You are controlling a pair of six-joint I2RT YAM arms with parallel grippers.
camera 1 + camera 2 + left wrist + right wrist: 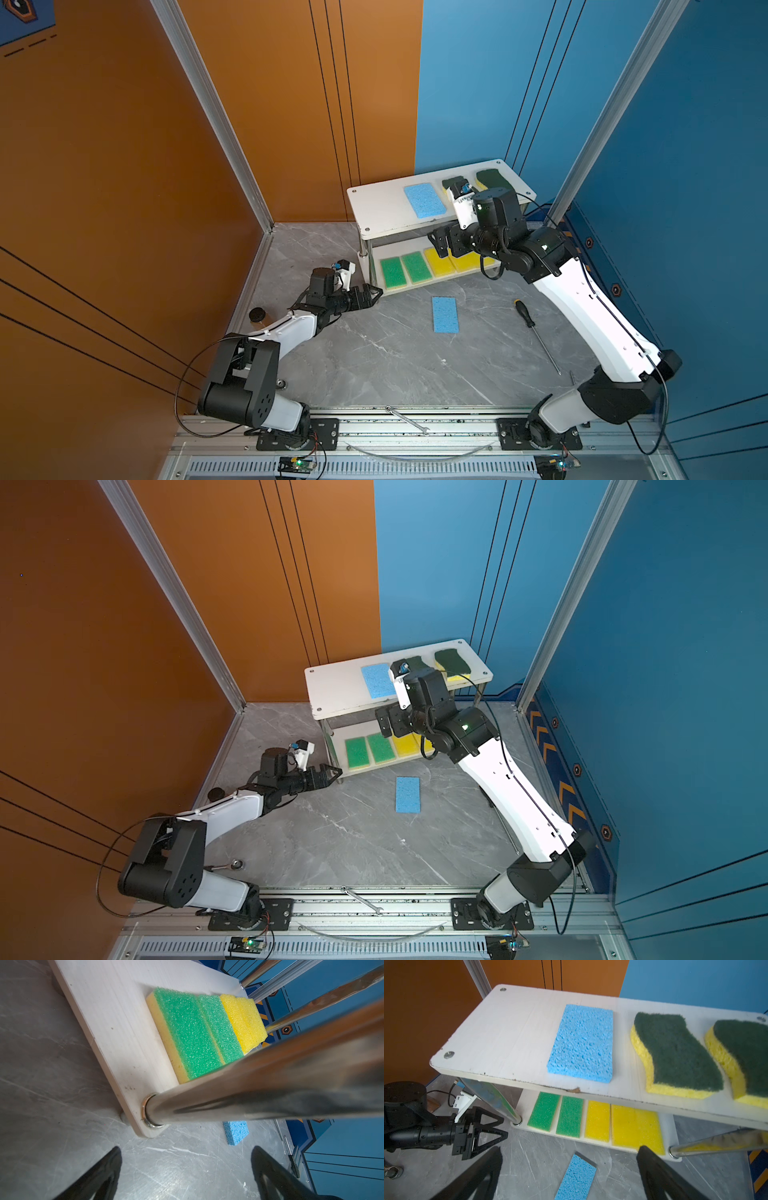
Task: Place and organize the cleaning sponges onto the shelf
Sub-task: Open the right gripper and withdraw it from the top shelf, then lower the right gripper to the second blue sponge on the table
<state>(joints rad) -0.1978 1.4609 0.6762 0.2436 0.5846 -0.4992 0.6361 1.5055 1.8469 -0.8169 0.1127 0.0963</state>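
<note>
One blue sponge (445, 314) lies flat on the floor just in front of the shelf (382, 208), off both of its boards. On the shelf's top board a second blue sponge (582, 1043) lies flat near the middle. Two wavy dark-green sponges (675, 1053) sit side by side next to it, toward the shelf's right end. On the lower board five more sit close together in a row: two green sponges (544, 1111) at the shelf's left end, then three yellow sponges (636, 1126).

The right gripper (569, 1150) hangs in front of the shelf's front edge, with its jaws wide apart and nothing between them. The left gripper (187, 1151) sits low by the shelf's front left post, near the corner of the lower board. Its jaws are also apart and empty.

A screwdriver (530, 320) lies on the floor in front of the shelf's right end.
</note>
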